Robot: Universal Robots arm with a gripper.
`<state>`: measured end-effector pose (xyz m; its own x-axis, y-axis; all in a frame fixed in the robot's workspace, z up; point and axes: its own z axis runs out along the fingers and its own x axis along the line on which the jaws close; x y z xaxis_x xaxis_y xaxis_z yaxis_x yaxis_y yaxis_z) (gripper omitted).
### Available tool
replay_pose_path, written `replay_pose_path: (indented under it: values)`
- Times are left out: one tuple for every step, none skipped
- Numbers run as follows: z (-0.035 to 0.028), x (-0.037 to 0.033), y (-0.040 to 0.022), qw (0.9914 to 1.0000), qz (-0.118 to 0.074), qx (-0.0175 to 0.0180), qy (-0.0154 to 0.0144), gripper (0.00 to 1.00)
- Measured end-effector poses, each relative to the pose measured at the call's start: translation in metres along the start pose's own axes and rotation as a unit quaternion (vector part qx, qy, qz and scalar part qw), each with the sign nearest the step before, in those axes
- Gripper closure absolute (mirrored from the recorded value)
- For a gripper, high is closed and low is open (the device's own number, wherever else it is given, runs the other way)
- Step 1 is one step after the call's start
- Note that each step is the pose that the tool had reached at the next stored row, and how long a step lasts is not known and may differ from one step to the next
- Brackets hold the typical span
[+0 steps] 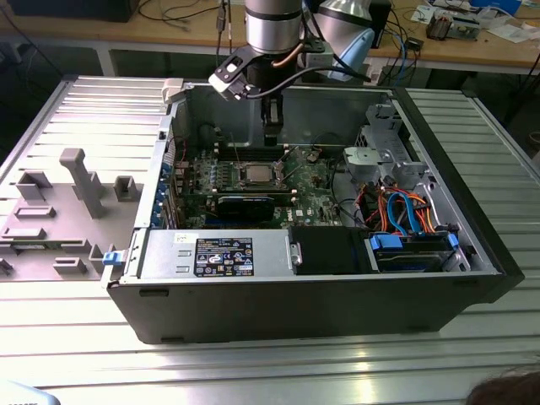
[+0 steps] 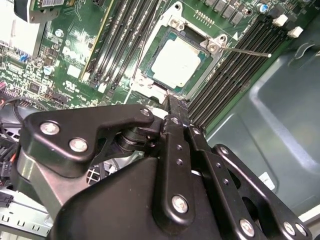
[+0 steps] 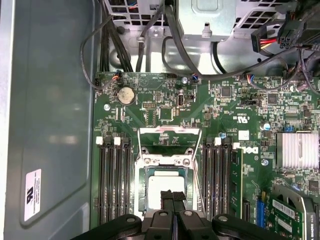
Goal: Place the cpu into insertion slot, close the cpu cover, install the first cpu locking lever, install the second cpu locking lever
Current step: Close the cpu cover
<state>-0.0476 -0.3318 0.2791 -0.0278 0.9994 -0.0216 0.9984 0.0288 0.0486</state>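
Down inside the open computer case (image 1: 295, 304), my tool (image 3: 172, 196) hangs with its fingers pressed together and nothing between them, clenched on empty air. Its tip sits well above the cpu (image 3: 160, 179), not touching the chip. The cpu lies flat in its socket on the green motherboard (image 3: 165, 107), square with the frame around it, so I judge the placing done and the cover step in hand. The cpu cover (image 3: 169, 130) stands tilted up beyond the cpu from my tip, apart from the tool, not yet down over the chip. In the second wrist view a thin locking lever (image 2: 245, 50) sticks out sideways from the socket's corner, unlatched. Closing the cover, as I judge it, calls for a gentle push on the raised frame so that it swings down around the cpu without scraping its top — and the lever has to be clear of that path. The case rests on a ribbed metal bench (image 1: 253, 371).
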Motion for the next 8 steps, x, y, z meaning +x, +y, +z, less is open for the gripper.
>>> replay_pose_path:
  values:
    - [0.0001,0.0,0.0012,1.0,0.0,0.0,-0.0001,0.89]
    - [0.0002,0.0,0.0027,1.0,0.0,0.0,-0.0002,0.89]
    - [0.0003,-0.0001,0.0039,1.0,0.0,0.0,-0.0003,0.89]
    - [0.0003,-0.0001,0.0047,1.0,0.0,0.0,-0.0004,0.89]
    - [0.0004,-0.0001,0.0057,1.0,0.0,0.0,-0.0005,0.89]
    - [0.0004,-0.0002,0.0064,1.0,0.0,0.0,-0.0006,0.89]
    - [0.0005,-0.0002,0.0071,1.0,0.0,0.0,-0.0008,0.89]
    - [0.0005,-0.0002,0.0075,1.0,0.0,0.0,-0.001,0.89]
